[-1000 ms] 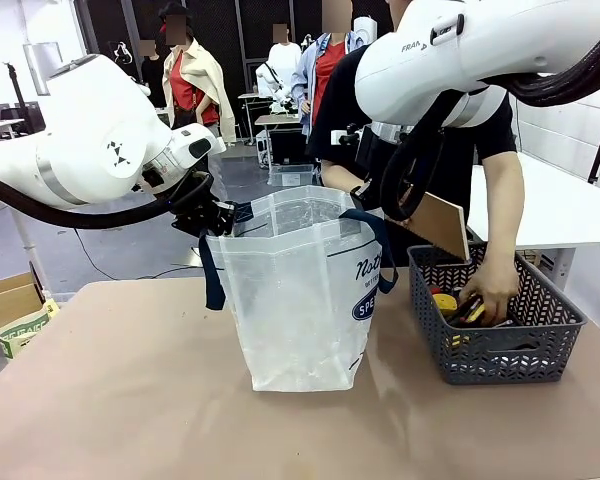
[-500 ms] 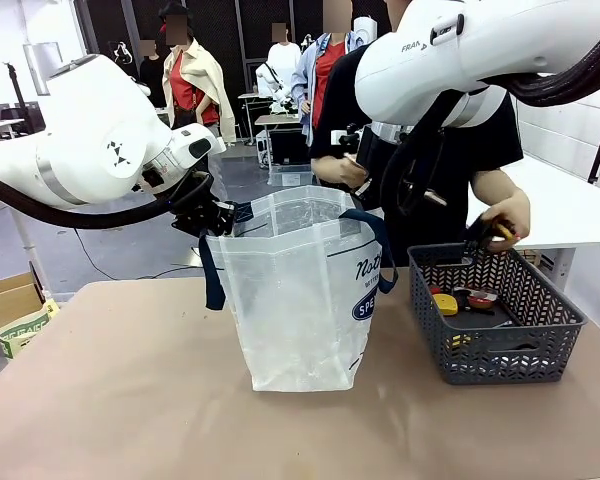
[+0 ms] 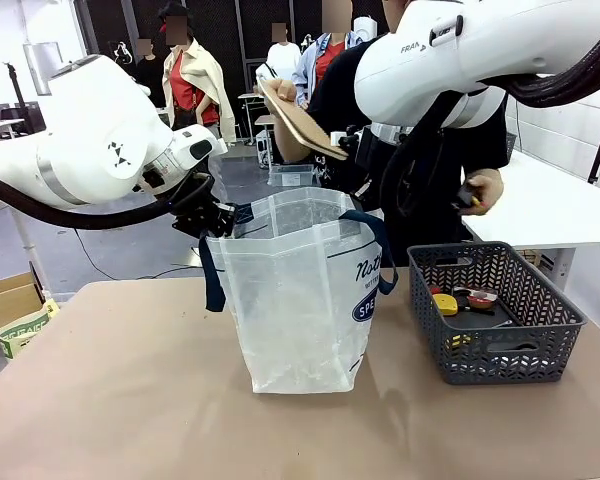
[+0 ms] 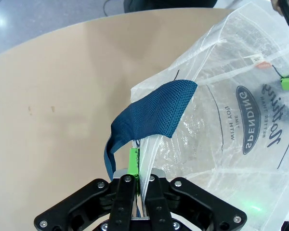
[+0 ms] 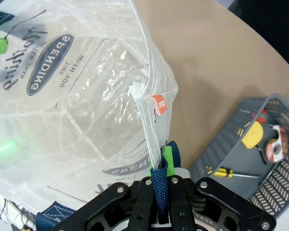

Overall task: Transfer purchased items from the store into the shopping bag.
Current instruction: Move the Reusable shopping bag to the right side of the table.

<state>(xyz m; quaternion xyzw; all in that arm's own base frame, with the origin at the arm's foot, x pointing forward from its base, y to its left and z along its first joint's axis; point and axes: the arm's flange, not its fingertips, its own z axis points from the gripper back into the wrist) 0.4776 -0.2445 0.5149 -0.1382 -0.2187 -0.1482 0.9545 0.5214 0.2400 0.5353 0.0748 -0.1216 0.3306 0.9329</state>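
Shopping bag (image 3: 300,300) stands mouth-up between left gripper (image 4: 140,159) and right gripper (image 5: 160,166), each pinched shut on its rim; the person's tan board (image 3: 298,118) slants down above the opening.

left arm (image 3: 90,150): level, reaching inward, jaws pinched shut | right arm (image 3: 460,50): overhead, jaws pinched shut

The shopping bag (image 3: 295,310) is crinkly, glossy translucent plastic with coarse woven cloth straps (image 4: 154,113); beside it, the basket (image 3: 510,355) is matt plastic.
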